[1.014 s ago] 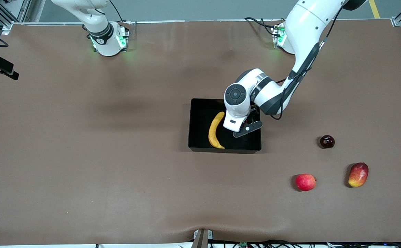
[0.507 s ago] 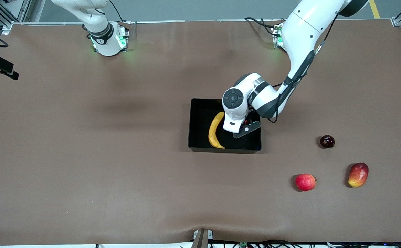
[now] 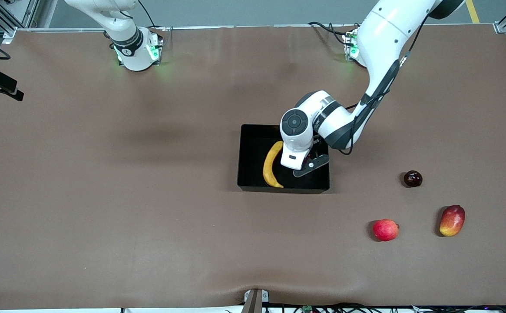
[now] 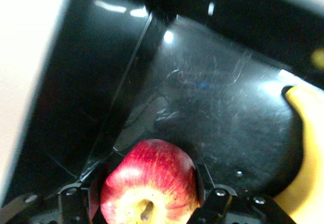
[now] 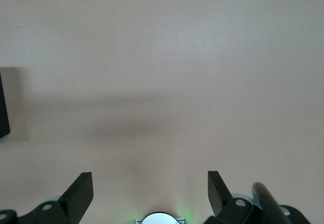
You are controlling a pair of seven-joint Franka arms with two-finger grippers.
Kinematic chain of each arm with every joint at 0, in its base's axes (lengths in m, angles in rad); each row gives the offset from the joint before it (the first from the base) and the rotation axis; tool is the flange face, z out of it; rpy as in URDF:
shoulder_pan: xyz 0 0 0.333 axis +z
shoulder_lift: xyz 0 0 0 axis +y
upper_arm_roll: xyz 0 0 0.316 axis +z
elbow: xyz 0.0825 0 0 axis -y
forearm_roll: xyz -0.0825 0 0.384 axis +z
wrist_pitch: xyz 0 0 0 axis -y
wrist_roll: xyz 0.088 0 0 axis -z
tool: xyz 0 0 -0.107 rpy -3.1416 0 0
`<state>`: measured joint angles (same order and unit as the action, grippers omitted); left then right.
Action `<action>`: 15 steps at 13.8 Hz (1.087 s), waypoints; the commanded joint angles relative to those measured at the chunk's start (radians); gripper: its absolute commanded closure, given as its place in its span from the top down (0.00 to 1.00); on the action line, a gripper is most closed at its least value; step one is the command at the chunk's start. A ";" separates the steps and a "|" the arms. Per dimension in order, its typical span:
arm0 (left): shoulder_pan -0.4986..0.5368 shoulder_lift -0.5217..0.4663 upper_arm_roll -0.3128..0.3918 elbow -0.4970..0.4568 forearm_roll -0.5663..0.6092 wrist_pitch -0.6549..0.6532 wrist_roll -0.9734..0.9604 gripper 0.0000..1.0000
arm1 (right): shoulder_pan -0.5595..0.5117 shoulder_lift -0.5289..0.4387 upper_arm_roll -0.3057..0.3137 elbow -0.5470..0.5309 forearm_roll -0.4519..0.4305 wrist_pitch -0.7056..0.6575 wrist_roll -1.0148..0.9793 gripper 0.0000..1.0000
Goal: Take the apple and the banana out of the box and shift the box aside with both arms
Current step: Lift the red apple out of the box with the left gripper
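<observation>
Left gripper [image 4: 147,204] down inside the black box [image 3: 249,148], fingers [image 4: 71,204] either side of a red apple with a yellow patch [image 4: 148,181]; they grip it. Banana [image 3: 271,164] lies in the box beside it. Right gripper [image 5: 150,191] waits over bare table [image 5: 167,57], jaws spread, holding nothing.

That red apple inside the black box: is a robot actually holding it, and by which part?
The left end effector has its fingers at the two sides of the small round red apple; they grip it. The right end effector is open, empty.
</observation>
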<state>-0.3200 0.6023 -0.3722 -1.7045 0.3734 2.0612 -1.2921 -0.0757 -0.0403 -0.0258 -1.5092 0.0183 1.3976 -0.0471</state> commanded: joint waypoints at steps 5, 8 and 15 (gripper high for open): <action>0.172 -0.136 -0.001 0.213 -0.071 -0.282 0.386 0.00 | -0.015 0.004 0.007 0.012 -0.005 -0.008 -0.007 1.00; 0.323 -0.139 -0.001 0.215 -0.097 -0.282 0.626 0.00 | -0.015 0.005 0.007 0.012 -0.001 -0.003 -0.007 1.00; 0.538 -0.003 0.013 0.212 -0.038 -0.078 0.982 0.00 | -0.015 0.005 0.007 0.012 -0.001 -0.003 -0.007 1.00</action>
<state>0.1953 0.5582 -0.3519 -1.4982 0.3003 1.9255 -0.3603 -0.0762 -0.0403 -0.0269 -1.5091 0.0183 1.3993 -0.0471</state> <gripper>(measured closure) 0.251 0.000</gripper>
